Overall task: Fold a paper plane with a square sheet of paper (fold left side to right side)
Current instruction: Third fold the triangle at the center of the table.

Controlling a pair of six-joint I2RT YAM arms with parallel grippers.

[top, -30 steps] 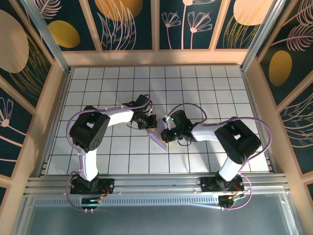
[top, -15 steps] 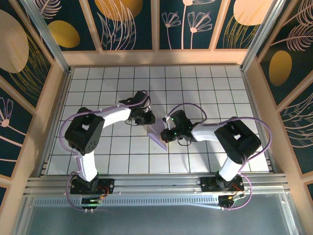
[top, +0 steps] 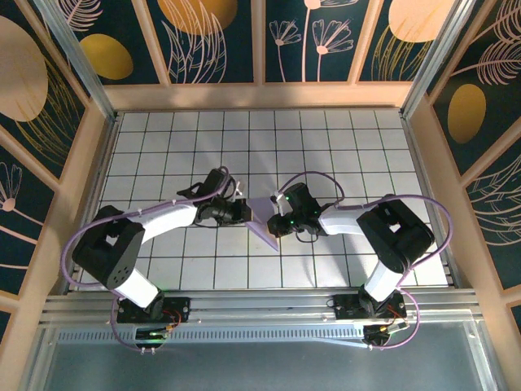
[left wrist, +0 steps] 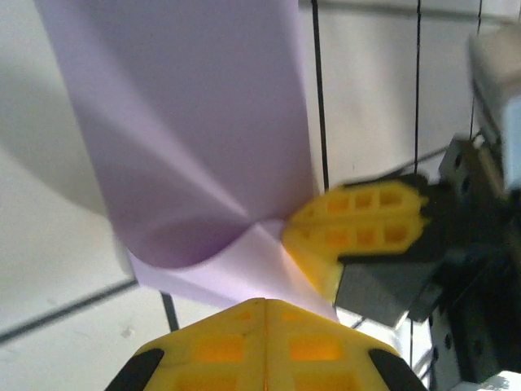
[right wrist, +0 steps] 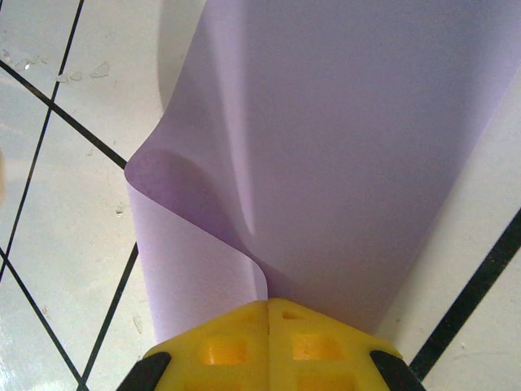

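Square sheet of paper (top: pixel 262 224) sits centre of tabletop (top: pixel 203 138), largely hidden between the claws; fold state unclear. Only the right claw (top: pixel 274 227) pinches it. Left arm has swung outward since earlier.

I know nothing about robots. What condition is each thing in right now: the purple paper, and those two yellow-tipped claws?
thin pale lavender sheet of paper: bent over in a soft curl, not creased flat, pinched by the right gripper.
left gripper: shut, its yellow fingers holding nothing.
right gripper: shut, its yellow fingers pinching the paper at the curl.
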